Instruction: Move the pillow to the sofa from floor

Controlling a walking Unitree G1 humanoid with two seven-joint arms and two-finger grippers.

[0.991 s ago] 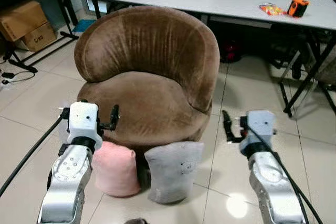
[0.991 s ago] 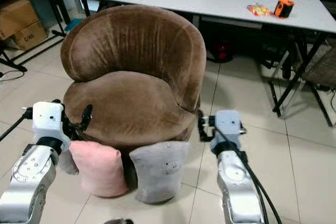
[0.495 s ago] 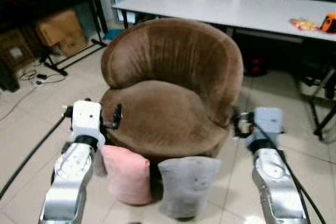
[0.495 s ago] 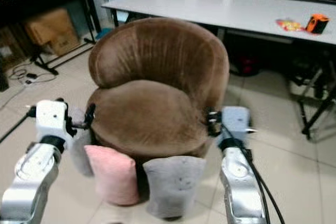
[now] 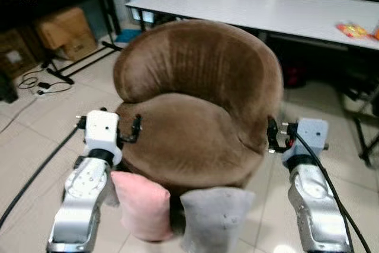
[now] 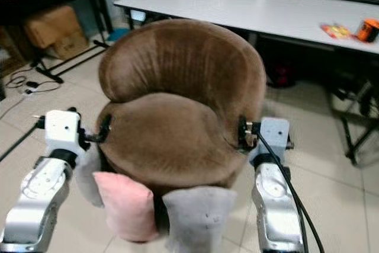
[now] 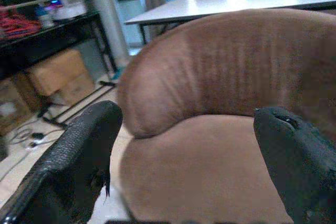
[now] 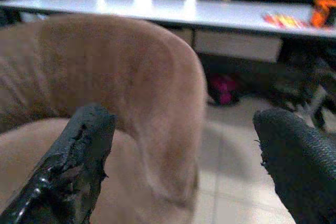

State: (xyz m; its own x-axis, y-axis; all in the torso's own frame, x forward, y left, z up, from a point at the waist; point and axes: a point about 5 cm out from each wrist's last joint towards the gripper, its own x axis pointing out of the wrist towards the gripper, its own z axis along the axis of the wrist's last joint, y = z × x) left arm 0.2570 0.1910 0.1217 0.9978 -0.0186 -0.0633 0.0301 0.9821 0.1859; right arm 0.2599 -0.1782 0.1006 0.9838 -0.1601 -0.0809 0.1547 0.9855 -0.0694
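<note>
Left end effector (image 5: 109, 127) raised beside the near left edge of the brown sofa (image 5: 195, 105) seat, fingers (image 7: 79, 166) spread wide apart, nothing between them. Right end effector (image 5: 283, 135) raised at the sofa's right flank, level with the seat edge, fingers (image 8: 79, 156) also spread wide, empty. In both wrist views the sofa back and seat sit between the two black fingers, not touched.

Pink pillow (image 5: 142, 204) stands on the tiled floor (image 5: 35, 140) below and just inside the left end effector, leaning against the sofa's front base. Grey pillow (image 5: 213, 217) stands on the floor right beside it, between the two arms, below and inward of the right end effector, also against the sofa front. A third pale pillow (image 6: 89, 173) is partly hidden behind the left arm, low beside the pink one; its shape is hard to make out. Neither end effector touches any pillow.

Sofa seat is bare. Behind the sofa, well beyond both end effectors, a long white surface (image 5: 249, 4) carries a small orange object (image 6: 368, 29) and a colourful packet (image 6: 334, 29) at its far right. Cardboard boxes (image 5: 59, 31) under a dark rack at the far left, cables (image 5: 41, 84) on the floor near them. Black cable (image 5: 35, 173) runs along the left arm, another along the right arm.
</note>
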